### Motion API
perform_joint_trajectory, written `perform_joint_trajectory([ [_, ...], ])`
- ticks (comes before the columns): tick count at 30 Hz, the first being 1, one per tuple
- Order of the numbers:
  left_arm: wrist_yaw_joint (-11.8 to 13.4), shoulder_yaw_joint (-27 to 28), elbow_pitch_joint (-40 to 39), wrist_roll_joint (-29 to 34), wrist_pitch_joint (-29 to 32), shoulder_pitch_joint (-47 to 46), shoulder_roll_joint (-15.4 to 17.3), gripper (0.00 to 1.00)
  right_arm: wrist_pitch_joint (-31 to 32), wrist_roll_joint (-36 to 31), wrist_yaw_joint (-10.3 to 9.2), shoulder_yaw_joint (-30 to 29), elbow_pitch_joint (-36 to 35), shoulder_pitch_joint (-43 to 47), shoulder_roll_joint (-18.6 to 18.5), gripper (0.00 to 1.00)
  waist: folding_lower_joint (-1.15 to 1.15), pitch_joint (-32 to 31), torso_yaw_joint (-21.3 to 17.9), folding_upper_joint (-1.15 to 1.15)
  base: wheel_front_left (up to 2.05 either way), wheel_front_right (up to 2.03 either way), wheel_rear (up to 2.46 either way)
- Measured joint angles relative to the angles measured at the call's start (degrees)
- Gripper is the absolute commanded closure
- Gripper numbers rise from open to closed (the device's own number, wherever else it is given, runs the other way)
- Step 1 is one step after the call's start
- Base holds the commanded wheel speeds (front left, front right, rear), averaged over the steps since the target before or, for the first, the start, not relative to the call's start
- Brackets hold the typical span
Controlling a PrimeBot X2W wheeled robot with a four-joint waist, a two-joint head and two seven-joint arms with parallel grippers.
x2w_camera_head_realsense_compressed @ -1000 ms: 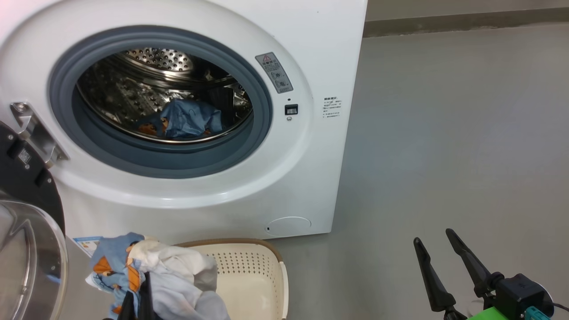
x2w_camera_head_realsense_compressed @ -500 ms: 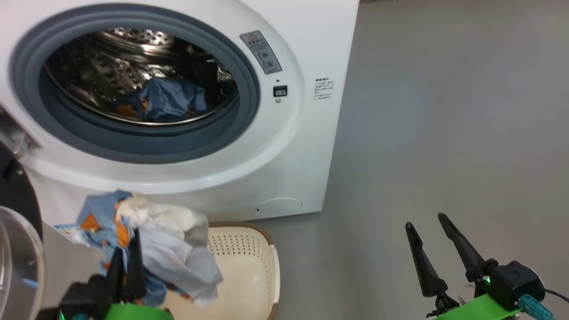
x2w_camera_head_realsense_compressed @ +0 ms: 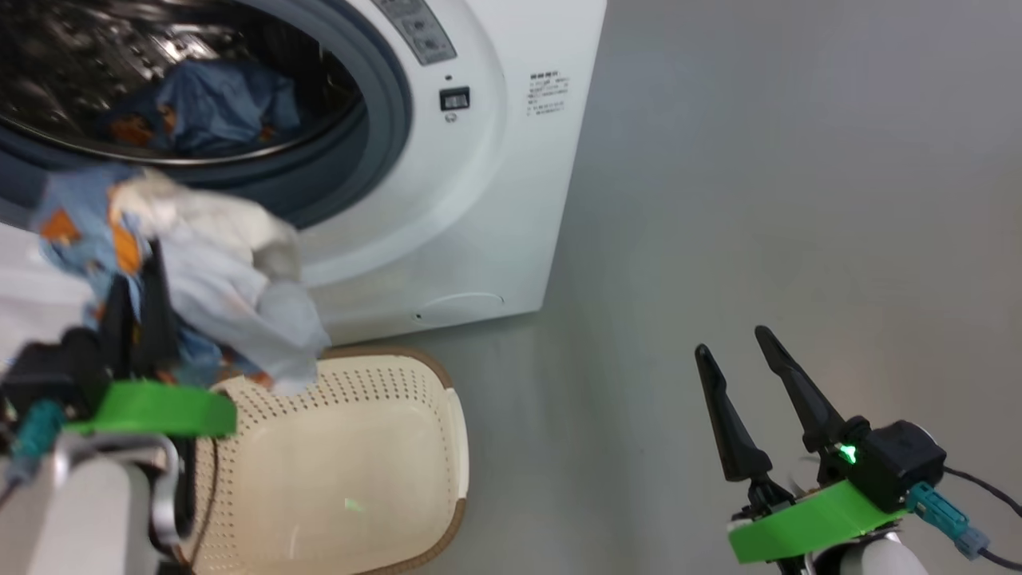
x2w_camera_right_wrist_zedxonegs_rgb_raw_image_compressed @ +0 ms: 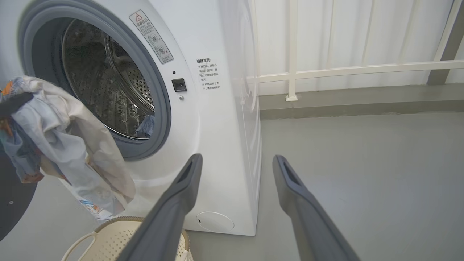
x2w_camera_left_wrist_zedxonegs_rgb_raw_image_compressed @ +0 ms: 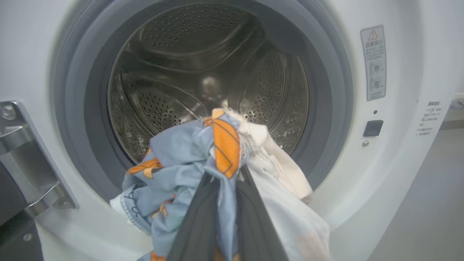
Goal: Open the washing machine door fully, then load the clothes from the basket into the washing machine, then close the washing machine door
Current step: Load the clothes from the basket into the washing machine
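- Gripping a bunched bundle of clothes [x2w_camera_head_realsense_compressed: 215,263], light-blue fabric with orange print plus white and cream pieces, our left gripper [x2w_camera_head_realsense_compressed: 140,271] has its fingers clamped on the cloth, right in front of the washing machine [x2w_camera_head_realsense_compressed: 495,200] opening.
- From our left wrist we see the bundle hanging before the lower part of the machine's grey gasket [x2w_camera_left_wrist_zedxonegs_rgb_raw_image_compressed: 326,108], with the perforated steel drum [x2w_camera_left_wrist_zedxonegs_rgb_raw_image_compressed: 203,54] behind it.
- Another blue garment [x2w_camera_head_realsense_compressed: 215,104] lies low inside that drum.
- The cream basket [x2w_camera_head_realsense_compressed: 451,431] sits on the floor [x2w_camera_head_realsense_compressed: 798,200] just in front of the washing machine, below the held bundle.
- Our right gripper [x2w_camera_head_realsense_compressed: 733,342] hovers over the grey floor to the right of the washing machine, well apart from it, its two fingers spread wide.
- A metal hinge [x2w_camera_left_wrist_zedxonegs_rgb_raw_image_compressed: 25,163] sits at the left of the washing machine's opening.
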Motion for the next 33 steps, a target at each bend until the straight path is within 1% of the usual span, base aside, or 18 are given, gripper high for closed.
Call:
perform_joint_trajectory([
  [2,0.0,0.4,1.0,0.5,-0.1,-3.3,0.8,1.00,0.0,0.0,0.00,0.5,0.0,-1.0,0.1,0.00,0.00,1.4,-0.5,0.00,0.00,0.00,0.00],
  [3,-0.3,0.9,2.1,0.5,-0.2,-6.6,1.2,1.00,0.0,0.0,0.00,1.1,0.0,-2.0,0.2,0.00,0.00,2.8,-1.0,0.00,0.00,0.00,0.00],
  [10,-0.6,2.4,7.1,1.9,-0.2,-17.0,3.4,1.00,0.0,-0.1,0.00,3.5,0.1,-5.7,0.4,0.00,0.00,8.1,-2.7,0.00,0.00,0.00,0.00],
  [17,-1.5,3.8,11.6,3.5,-0.2,-27.5,6.6,1.00,0.0,-0.4,0.00,5.0,-0.1,-8.8,0.6,0.00,0.00,13.9,-4.7,0.00,0.00,0.00,0.00],
  [28,-1.5,4.5,18.0,7.0,-0.2,-40.8,10.4,1.00,0.0,-0.3,0.00,6.6,-0.7,-11.0,0.7,0.00,0.00,22.6,-8.4,0.00,0.00,0.00,0.00],
  [33,-1.5,4.2,20.4,8.4,-0.2,-46.2,12.7,1.00,0.0,0.0,0.00,7.2,-1.0,-12.2,0.7,0.00,0.00,25.7,-9.9,0.00,0.00,0.00,0.00],
])
